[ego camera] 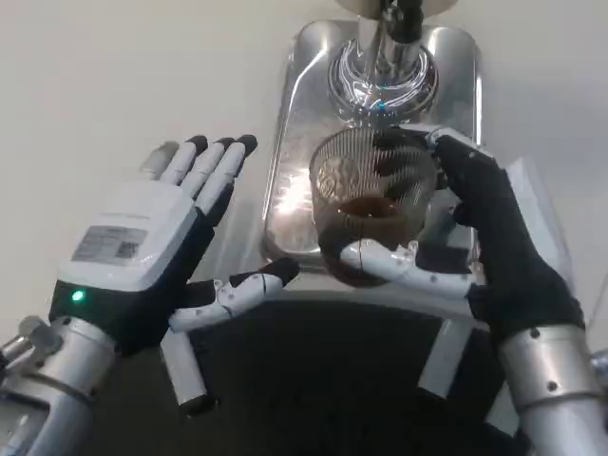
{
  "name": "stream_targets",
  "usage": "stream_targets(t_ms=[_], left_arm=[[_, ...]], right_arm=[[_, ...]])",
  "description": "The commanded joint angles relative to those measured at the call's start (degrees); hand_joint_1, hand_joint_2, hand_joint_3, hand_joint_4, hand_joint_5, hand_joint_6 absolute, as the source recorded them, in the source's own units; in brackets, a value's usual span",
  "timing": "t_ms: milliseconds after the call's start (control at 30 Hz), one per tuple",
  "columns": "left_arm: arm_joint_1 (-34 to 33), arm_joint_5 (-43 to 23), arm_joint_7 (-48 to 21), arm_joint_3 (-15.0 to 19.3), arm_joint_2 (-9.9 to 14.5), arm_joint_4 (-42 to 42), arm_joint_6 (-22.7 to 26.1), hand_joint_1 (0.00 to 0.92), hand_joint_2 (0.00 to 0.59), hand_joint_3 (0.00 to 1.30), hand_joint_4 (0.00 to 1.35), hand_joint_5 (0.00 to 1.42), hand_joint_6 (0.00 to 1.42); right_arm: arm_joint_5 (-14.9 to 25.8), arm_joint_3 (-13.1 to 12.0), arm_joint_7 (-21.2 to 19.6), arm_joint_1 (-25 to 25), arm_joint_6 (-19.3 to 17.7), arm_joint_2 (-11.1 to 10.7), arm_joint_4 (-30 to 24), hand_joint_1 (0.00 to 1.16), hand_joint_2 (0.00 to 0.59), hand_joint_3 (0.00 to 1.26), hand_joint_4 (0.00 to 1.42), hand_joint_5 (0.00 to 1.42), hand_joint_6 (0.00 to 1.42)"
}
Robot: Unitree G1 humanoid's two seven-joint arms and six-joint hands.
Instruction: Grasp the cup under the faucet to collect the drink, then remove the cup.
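- right hand (494, 237) wraps the ribbed clear cup (372, 204) from the right side: thumb under the front of the base, fingers round the far rim, so the cup is gripped and not just steadied
- cup sits upright in front of the chrome faucet (380, 66), over the steel drip tray (304, 123); mouth clear of the spout, nearer the robot
- brown drink (370, 211) shows in the lower part of the cup, roughly a third up; ribbing blurs the level, so that's a guess
- can't tell if liquid is running from the spout at this moment, glare on the chrome hides it
- can't tell whether the cup base rests on the tray or is held just above it
- left hand (157, 242) is spread, fingers apart, holding nothing; it hovers left of the tray, well clear of the cup, looks like it's waiting
- white table (114, 76) runs around the tray on the left and back
- judged step: removal phase, grip in place, removal not yet done
- next move calls for pulling the cup further out, level, toward the robot; tilt or a squeeze on the thin wall could spill the drink
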Motion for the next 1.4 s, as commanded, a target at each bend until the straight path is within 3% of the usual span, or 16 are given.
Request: stream_targets(t_ms=[33, 333, 700, 967, 1167, 1400], left_arm=[[2.7, 0.3, -0.9, 1.4, 2.7, -1.7, -1.7, 0.0, 0.18, 0.0, 0.0, 0.0, 0.0], [6.4, -1.4, -1.1, 3.8, 5.3, -3.6, -4.9, 0.0, 0.178, 0.0, 0.0, 0.0, 0.0], [10.2, -3.3, -2.9, 7.1, 6.6, -7.3, -8.8, 0.0, 0.182, 0.0, 0.0, 0.0, 0.0], [12.6, -4.9, -4.9, 8.8, 5.8, -10.8, -10.5, 0.0, 0.184, 0.0, 0.0, 0.0, 0.0], [15.0, -6.4, -4.9, 9.9, 4.8, -12.9, -11.4, 0.0, 0.184, 0.0, 0.0, 0.0, 0.0], [14.9, -6.8, -5.6, 9.1, 3.6, -13.0, -11.6, 0.0, 0.184, 0.0, 0.0, 0.0, 0.0]], right_arm=[[0.7, 0.2, 2.8, 2.8, -0.3, -0.6, -7.2, 1.16, 0.28, 0.73, 0.76, 0.84, 1.12], [2.1, -1.3, 8.5, 7.6, 0.7, -3.0, -15.3, 1.16, 0.284, 0.7, 0.73, 0.81, 1.1], [4.5, -4.7, 14.9, 11.8, 3.0, -6.1, -23.9, 1.16, 0.297, 0.69, 0.7, 0.8, 1.08], [4.9, -3.7, 17.1, 13.3, 4.4, -6.7, -27.0, 1.16, 0.297, 0.69, 0.7, 0.8, 1.08], [4.8, -3.0, 18.4, 14.9, 2.4, -6.4, -27.4, 1.16, 0.316, 0.67, 0.69, 0.79, 1.05], [3.7, -1.3, 18.6, 14.3, 3.3, -5.8, -27.4, 1.16, 0.341, 0.65, 0.66, 0.78, 1.02]])
